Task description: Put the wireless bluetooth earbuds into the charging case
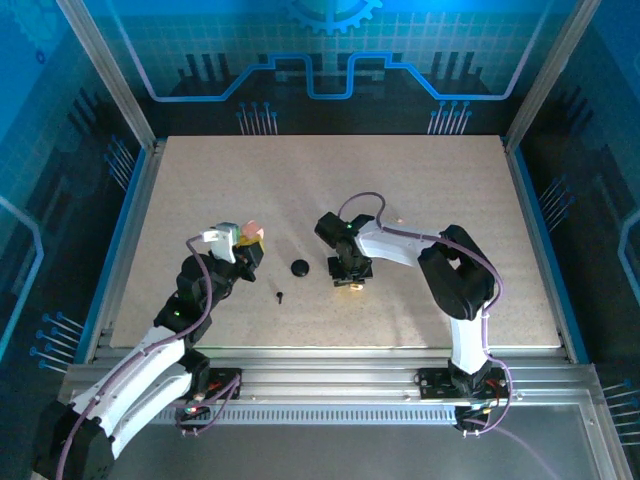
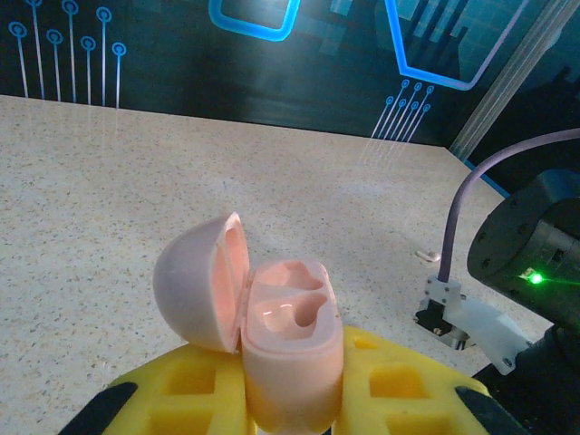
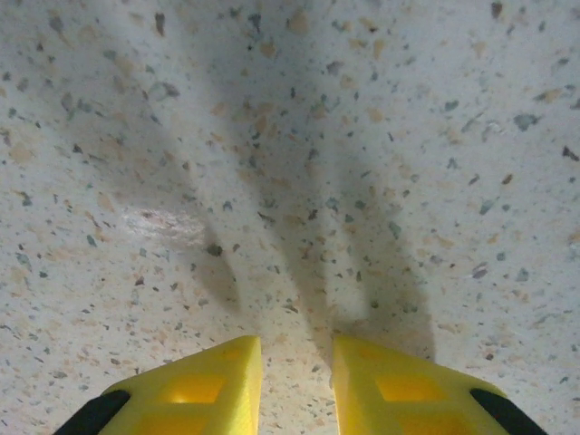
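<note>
The lower half of the pink charging case [image 2: 290, 349] is sitting hidden between the yellow fingers [image 2: 172, 394] of the left tool [image 2: 294, 390] and is being cut off by the bottom edge of the left wrist view. That tool is clamping the case upright above the table [image 1: 200, 180]. The lid [image 2: 195, 281] is hanging open to the left on its hinge, and the two moulded wells [image 2: 290, 304] are facing up with their pink floors showing.

From above, the case is reading as a small pink shape at the tip of the left arm, too small there to make out its wells.

On the table between the two arms, a black round disc [image 1: 299, 267] is lying flat; what it is cannot be told at this size. Just nearer the arm bases, a tiny black earbud [image 1: 281, 296] with a short stem is lying apart from the disc and well apart from the case.

The right tool [image 3: 296, 367] is pointing down close to the table, just to the right of the disc. Its yellow fingers are standing slightly apart with bare speckled table showing in the gap and nothing between them. From above, its fingertips are being hidden under its own wrist.

The right arm [image 2: 526, 245], with a green light and a lilac cable [image 2: 471, 190], is standing to the right of the open case.
</note>
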Controlling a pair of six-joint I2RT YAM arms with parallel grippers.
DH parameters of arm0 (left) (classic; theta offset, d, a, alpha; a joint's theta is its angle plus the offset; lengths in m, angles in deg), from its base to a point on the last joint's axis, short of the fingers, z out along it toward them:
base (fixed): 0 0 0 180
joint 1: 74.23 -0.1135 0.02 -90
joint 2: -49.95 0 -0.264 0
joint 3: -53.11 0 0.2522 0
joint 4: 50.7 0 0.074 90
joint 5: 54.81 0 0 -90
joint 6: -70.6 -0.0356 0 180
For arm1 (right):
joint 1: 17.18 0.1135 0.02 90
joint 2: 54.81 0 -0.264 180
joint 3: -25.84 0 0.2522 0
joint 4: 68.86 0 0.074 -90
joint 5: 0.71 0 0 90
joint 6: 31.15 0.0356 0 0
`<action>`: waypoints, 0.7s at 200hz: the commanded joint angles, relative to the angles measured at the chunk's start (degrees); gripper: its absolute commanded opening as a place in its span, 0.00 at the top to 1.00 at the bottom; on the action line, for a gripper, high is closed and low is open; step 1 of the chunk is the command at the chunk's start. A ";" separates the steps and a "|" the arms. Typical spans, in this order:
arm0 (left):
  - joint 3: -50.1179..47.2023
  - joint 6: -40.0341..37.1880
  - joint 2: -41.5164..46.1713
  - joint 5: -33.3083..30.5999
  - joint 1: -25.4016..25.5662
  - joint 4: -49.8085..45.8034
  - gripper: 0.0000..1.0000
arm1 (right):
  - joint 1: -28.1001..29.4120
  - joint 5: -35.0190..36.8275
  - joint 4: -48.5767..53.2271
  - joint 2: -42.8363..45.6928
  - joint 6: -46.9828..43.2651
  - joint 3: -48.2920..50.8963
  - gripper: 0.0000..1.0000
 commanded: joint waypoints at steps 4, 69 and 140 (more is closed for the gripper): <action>-0.58 0.19 0.10 0.84 -0.65 1.61 0.80 | 1.11 0.79 3.23 2.17 1.39 1.07 0.73; -0.93 0.28 0.72 0.77 -0.67 1.26 0.80 | 2.97 1.31 3.21 6.40 4.04 6.31 0.73; -0.93 0.49 0.46 1.24 -0.65 1.40 0.80 | 2.92 2.15 5.74 14.19 -1.94 4.62 0.72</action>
